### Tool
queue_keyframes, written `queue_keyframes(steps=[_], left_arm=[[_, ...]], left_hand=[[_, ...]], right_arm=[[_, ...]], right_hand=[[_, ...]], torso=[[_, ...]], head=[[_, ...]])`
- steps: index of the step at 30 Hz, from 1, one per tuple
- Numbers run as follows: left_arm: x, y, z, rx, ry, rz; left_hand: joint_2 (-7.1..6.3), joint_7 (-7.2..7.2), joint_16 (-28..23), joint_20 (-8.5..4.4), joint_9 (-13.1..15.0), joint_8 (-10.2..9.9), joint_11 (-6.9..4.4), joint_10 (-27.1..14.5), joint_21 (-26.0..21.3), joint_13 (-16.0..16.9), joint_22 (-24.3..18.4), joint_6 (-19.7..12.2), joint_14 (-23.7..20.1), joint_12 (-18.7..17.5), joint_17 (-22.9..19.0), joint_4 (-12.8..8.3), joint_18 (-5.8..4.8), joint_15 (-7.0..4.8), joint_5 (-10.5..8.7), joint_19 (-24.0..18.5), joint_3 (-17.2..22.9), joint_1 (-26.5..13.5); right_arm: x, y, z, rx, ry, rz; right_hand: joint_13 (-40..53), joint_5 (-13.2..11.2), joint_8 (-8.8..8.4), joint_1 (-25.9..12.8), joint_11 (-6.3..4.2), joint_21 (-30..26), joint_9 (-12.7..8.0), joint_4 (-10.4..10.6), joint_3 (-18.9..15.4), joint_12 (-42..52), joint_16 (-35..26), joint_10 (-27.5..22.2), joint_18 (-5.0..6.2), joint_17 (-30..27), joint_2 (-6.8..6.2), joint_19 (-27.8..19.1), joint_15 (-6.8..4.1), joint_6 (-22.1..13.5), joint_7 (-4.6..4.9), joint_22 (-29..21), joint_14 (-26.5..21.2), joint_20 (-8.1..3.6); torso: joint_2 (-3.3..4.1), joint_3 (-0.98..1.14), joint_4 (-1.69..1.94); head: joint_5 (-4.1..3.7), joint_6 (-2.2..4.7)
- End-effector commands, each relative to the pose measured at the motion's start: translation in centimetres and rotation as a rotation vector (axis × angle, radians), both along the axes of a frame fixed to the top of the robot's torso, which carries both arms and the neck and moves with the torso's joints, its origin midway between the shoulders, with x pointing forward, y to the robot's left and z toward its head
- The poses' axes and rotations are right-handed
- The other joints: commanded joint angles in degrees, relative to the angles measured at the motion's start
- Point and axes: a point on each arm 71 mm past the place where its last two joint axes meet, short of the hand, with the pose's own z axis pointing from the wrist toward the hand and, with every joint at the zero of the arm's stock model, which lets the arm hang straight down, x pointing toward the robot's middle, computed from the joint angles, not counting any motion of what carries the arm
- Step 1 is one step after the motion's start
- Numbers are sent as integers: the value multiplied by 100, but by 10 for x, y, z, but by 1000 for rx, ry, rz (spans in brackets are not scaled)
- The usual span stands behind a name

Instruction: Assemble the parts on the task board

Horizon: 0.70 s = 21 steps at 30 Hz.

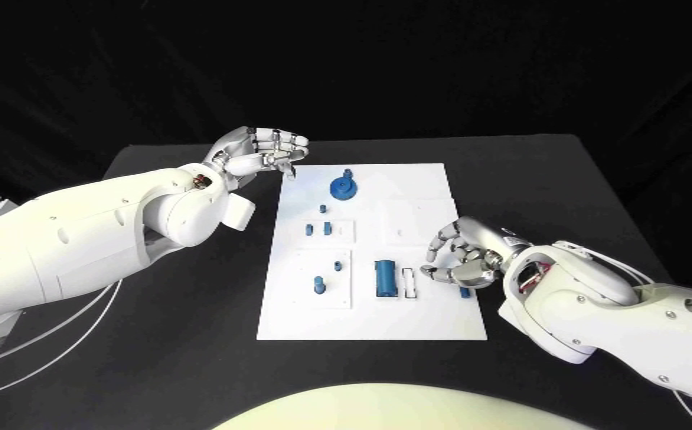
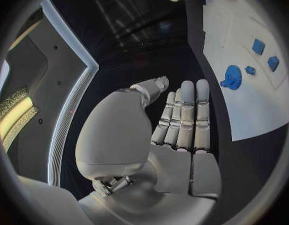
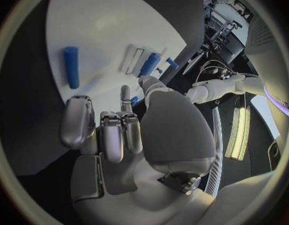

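Blue plastic parts [image 1: 387,277] lie scattered on the white task board [image 1: 418,190], which sits flat in the middle of the black bench [image 1: 173,330]. They look small, rigid and light, probably smooth enough to slip, so a fingertip pinch across the sides seems the safest hold. The round toothed piece [image 1: 345,187] near the far edge would take a grip at its raised centre; the long cylinder suits a pinch at mid-length. Several parts stand in shallow square recesses of the board; a slim white-rimmed slot beside the cylinder looks unfilled. The right robot hand [image 1: 464,253] hovers over the board's right edge, fingers curled, seemingly grasping nothing. The left robot hand [image 1: 264,154] is partly open, holding nothing, beside the far left corner.
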Motion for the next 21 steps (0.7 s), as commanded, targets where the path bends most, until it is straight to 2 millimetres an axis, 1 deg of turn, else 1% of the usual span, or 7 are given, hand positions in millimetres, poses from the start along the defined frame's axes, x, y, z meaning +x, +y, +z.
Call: queue_keyframes(steps=[1, 2, 4, 8, 12, 16, 21], left_arm=[[0, -1, 1, -13, -11, -7], [0, -1, 2, -16, -11, -7], [-1, -2, 2, -21, -12, -8], [-1, -1, 2, -29, -13, -8], [-1, -1, 2, -32, -12, -8], [-1, -2, 1, -35, -10, -8], [-1, -2, 0, -39, -7, -9]], left_hand=[[42, 20, 39, 30, -6, 28, -8, -31, -30, -9, -5, -24, -35, 39, 9, 19, 80, 6, 8, 17, -21, 13], [38, 19, 41, 31, -7, 28, -8, -33, -32, -9, -6, -25, -37, 41, 10, 25, 79, 8, 7, 16, -26, 6], [21, 18, 50, 38, -10, 28, -6, -38, -47, -11, -13, -32, -41, 51, 12, 55, 77, 14, 3, 11, -53, -37], [-39, 10, 84, 61, -15, 35, -10, -62, -143, -10, -73, -52, -60, 95, 23, 176, 78, 26, -4, 6, -180, -174], [-62, 8, 105, 71, -15, 42, -13, -79, -208, -7, -119, -65, -69, 125, 29, 244, 79, 29, -12, 21, -262, -222], [-61, 7, 111, 73, -15, 45, -14, -83, -227, -5, -133, -67, -71, 135, 31, 263, 80, 29, -11, 28, -283, -229], [-69, 5, 142, 81, -13, 63, -17, -113, -329, 2, -208, -77, -81, 187, 38, 383, 80, 33, -35, 75, -426, -284]], right_arm=[[2, -17, 7, 10, -25, -56], [2, -22, 7, 4, -27, -67], [2, -33, 9, -12, -30, -88], [0, -50, 9, -61, -40, -111], [-4, -63, 3, -115, -36, -127], [-8, -68, -3, -151, -23, -133], [-11, -64, -11, -165, -3, -123]], right_hand=[[1508, -5, -77, -45, 46, -35, -28, 1, 24, 22, 19, 607, -80, 1507, -28, 231, 67, -48, 32, 1005, 607, 46], [1508, -6, -88, -49, 52, -46, -32, 2, 19, 22, 19, 607, -78, 1507, -34, 229, 72, -50, 37, 1003, 607, 51], [1508, -8, -117, -63, 65, -55, -42, 5, 3, 22, 19, 607, -77, 1507, -53, 227, 85, -54, 51, 1001, 607, 63], [1508, -9, -147, -81, 78, -106, -52, 6, -17, 22, 19, 607, -69, 1507, -70, 218, 97, -56, 63, 991, 607, 76], [1508, -9, -155, -97, 81, -111, -54, 8, -30, 22, 19, 607, -68, 1507, -76, 216, 103, -38, 64, 990, 607, 84], [1508, -7, -166, -221, 68, 24, -53, 17, -101, 22, 19, 607, -81, 1507, -56, 239, 100, 88, 41, 1018, 607, 102], [1508, -2, -152, -290, 30, 31, -38, 15, -167, 22, 19, 607, -76, 1507, -36, 243, 73, 233, -7, 1020, 607, 101]], torso=[[-14, -4, -29], [-11, -4, -23], [-13, -1, -31], [-22, 12, -58], [-34, 13, -83], [-38, 15, -90], [-33, 17, -86]], head=[[-48, 17], [-68, 23], [-90, 31], [-123, 14], [-154, 17], [-165, 15], [-163, 11]])
